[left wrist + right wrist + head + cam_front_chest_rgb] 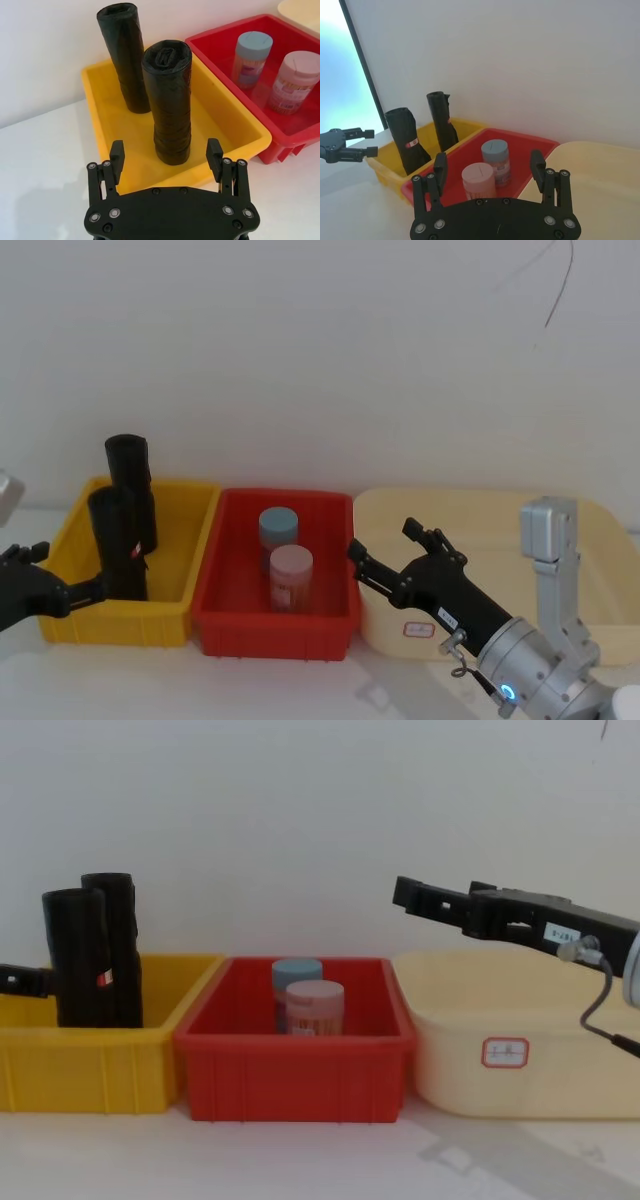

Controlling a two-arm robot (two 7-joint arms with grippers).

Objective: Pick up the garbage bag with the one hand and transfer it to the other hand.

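Approach is judged the step in hand: the left end effector, fingers spread, is aimed at the garbage bag, stood upright in the yellow bin at the head view's lower left. Advancing and closing round it is called for next. The right end effector is held spread, lower right. Print on the bag's sticker cannot be read.

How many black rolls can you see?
2. The black garbage bag roll with a red-and-white sticker stands upright in the yellow plastic bin; the second black plastic roll stands just behind it, farther from the robot. None looks hidden.
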